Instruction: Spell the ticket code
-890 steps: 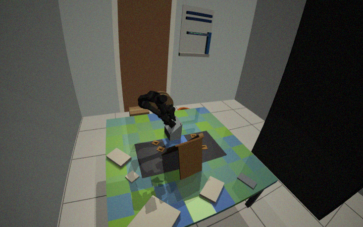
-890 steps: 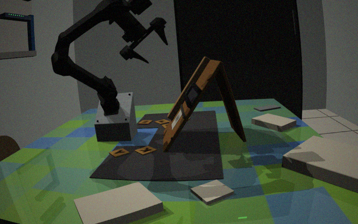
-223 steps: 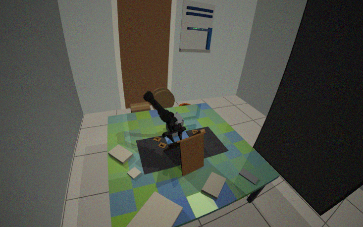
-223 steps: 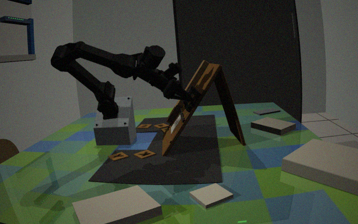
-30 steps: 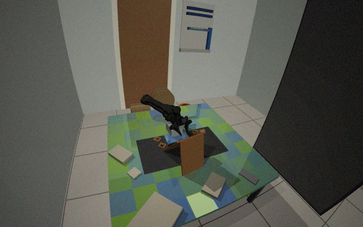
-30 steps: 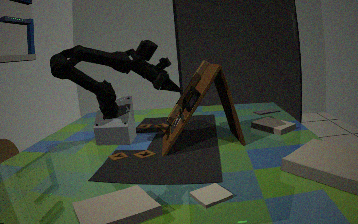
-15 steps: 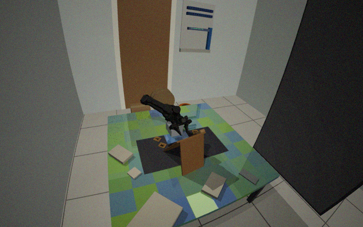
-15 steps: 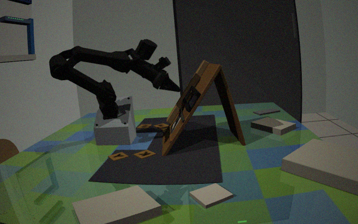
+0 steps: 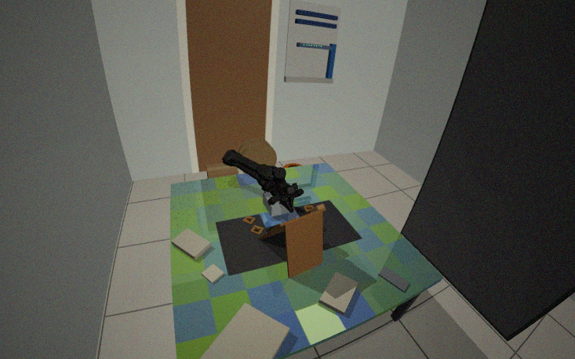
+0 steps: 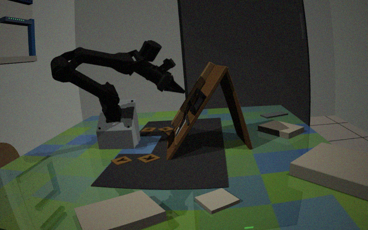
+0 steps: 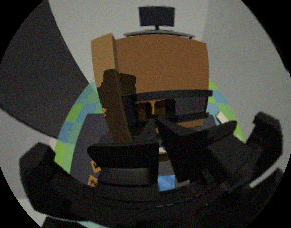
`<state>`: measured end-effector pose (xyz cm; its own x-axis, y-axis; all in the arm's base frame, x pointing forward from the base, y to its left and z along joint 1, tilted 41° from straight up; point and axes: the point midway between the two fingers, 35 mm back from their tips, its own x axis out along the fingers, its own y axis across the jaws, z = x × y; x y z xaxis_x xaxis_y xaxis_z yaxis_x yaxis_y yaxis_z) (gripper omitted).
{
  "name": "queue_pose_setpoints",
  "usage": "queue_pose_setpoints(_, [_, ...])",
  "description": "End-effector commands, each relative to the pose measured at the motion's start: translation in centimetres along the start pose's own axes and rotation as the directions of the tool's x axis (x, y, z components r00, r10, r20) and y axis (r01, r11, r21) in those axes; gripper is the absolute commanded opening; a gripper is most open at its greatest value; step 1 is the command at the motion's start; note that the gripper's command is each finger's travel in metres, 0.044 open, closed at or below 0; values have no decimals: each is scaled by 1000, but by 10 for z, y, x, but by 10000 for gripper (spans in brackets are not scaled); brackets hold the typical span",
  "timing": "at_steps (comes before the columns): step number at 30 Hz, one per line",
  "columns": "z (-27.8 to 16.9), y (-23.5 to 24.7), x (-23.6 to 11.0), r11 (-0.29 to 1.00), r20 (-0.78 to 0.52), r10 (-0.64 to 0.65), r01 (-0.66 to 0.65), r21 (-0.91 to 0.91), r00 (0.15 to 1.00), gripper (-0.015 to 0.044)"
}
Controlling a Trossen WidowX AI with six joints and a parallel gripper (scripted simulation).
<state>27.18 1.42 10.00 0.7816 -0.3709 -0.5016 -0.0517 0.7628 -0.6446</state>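
My gripper (image 9: 292, 208) (image 10: 184, 91) (image 11: 154, 120) is shut, its fingertips together at the sloping face of the wooden board (image 9: 304, 245) (image 10: 219, 72) (image 11: 165, 60). Nothing shows between the tips. The dark letter rail (image 11: 195, 94) runs across the board, with an orange-brown tile surface (image 11: 164, 107) in it behind the fingertips; its letter cannot be read. The white ticket (image 10: 180, 126) is low on the board, mostly hidden by the fingers in the wrist view. A Y tile (image 9: 249, 219) (image 10: 121, 160) and an X-like tile (image 9: 256, 229) (image 10: 148, 158) lie flat. Two tiles (image 10: 148, 129) (image 10: 165, 129) lie beyond.
A dark mat (image 9: 244, 254) (image 10: 196, 177) lies under the board. A raised wooden strip (image 11: 104, 54) stands along the board's left side. Pale flat blocks (image 9: 191, 244) (image 10: 120, 210) (image 10: 339, 171), a small pale block (image 9: 212, 273) (image 10: 217, 200) and a grey slab (image 9: 394, 279) (image 10: 273, 114) lie around on the counter.
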Motion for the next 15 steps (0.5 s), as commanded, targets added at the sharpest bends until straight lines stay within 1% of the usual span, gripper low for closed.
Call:
queue_pose_setpoints(1, [0,0,0,1000,0,0,0,0,1000,0])
queue_pose_setpoints(6, [0,0,0,1000,0,0,0,0,1000,0])
queue_pose_setpoints(8, [1,-1,2,1000,-25,4,-4,0,1000,0])
queue_pose_setpoints(11, [7,-5,7,1000,-138,19,-19,3,990,0])
queue_pose_setpoints(15, [13,-12,14,1000,-297,28,-27,10,954,0])
